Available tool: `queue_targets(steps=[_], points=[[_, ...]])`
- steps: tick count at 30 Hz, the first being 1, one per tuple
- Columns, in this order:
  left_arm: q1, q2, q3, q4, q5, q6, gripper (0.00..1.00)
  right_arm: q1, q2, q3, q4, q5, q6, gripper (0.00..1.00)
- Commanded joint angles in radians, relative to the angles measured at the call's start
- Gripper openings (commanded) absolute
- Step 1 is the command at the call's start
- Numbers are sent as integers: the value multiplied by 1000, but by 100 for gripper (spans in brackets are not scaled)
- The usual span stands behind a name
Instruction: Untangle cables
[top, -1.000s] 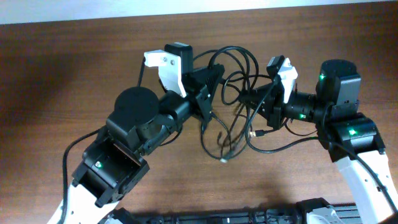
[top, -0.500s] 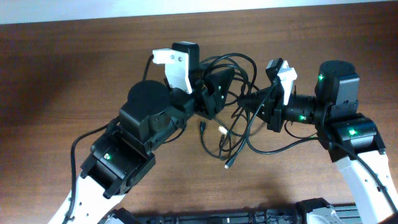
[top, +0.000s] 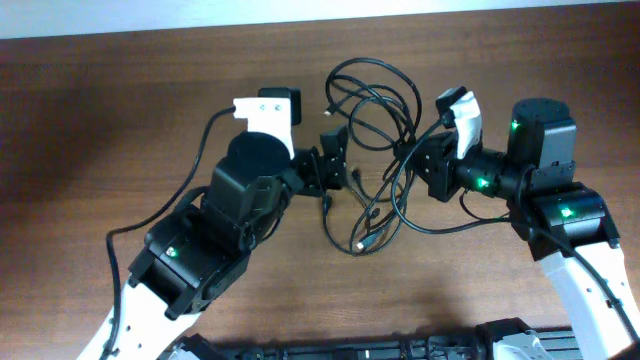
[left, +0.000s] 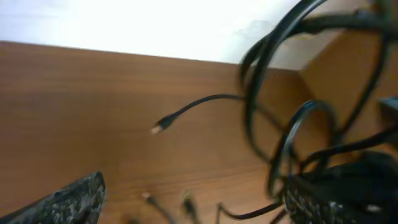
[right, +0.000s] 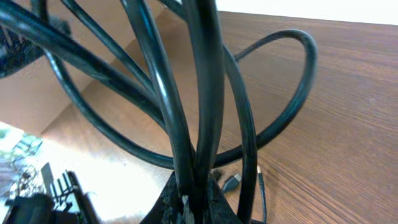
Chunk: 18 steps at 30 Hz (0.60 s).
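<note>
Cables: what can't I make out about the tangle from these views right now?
- Overhead: the body of the right gripper hides where it pinches the cables; plug ends too small to identify.
- Left wrist: blurred; whether a cord touches the open left gripper is unclear.
- Right wrist: the loops run off the top edge; overlapping cords can't be counted.

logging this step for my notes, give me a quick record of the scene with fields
surface: wooden table
cables: one black tangle between the arms
plug ends: loose, some hanging in the air
left fingers: open, holding nothing
right fingers: shut on the cables
task state: not yet untangled
</note>
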Motion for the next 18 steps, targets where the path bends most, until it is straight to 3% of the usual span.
queue_targets(steps=[1,10,18], points=[[2,-2,16,-44,-108,5,95,-2,-14,5,18,28,35,4],[2,-1,16,-71,-87,0,97,-2,-64,5,70,31,105,4],[2,-1,16,-76,-61,0,99,-2,-66,47,36,279,350,4]])
